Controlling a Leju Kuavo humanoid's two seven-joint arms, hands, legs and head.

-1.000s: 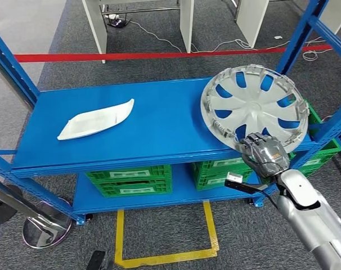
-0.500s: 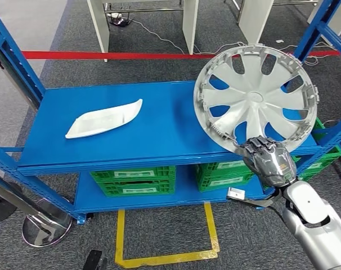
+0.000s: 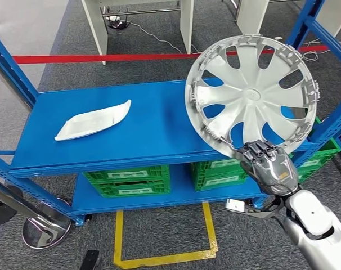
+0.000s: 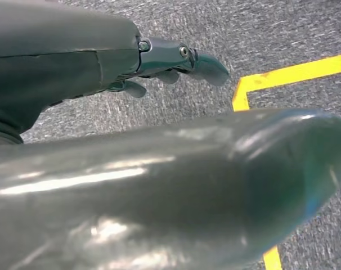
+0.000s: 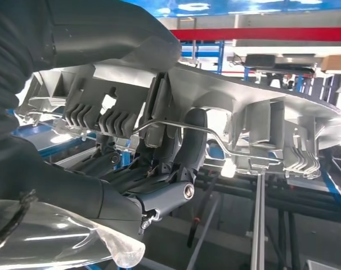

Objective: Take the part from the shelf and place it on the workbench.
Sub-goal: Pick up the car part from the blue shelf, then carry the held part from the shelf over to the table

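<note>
A silver plastic wheel cover with spoke-shaped cut-outs [image 3: 251, 95] is held up at a steep tilt over the right end of the blue metal shelf [image 3: 160, 126], its dished face turned toward the camera and its lower rim close above the shelf's front edge. The robot's right hand [image 3: 266, 163] grips that lower rim — in the right wrist view its dark fingers [image 5: 190, 146] curl up behind the cover's ribbed back [image 5: 254, 121], beside a thin wire ring, with the thick thumb on the other side. Whether the rim touches the shelf at any point cannot be told, but most of the cover plainly stands clear of it. The left hand [image 4: 173, 59] hangs low over grey carpet and a strip of yellow floor tape [image 4: 287, 76]; its fingers lie fairly straight and apart, holding nothing. Toward the left end of the shelf rests a long, white, boat-shaped plastic trim piece [image 3: 92, 121], lying flat and well apart from the cover. Green plastic crates [image 3: 130, 180] sit on the shelf's lower level. By these pictures, the first half of the task looks about done: the part is gripped and lifted, or very nearly lifted, off the shelf. What remains is the larger share — carrying it away from the shelf and setting it down on a worktop.
</note>
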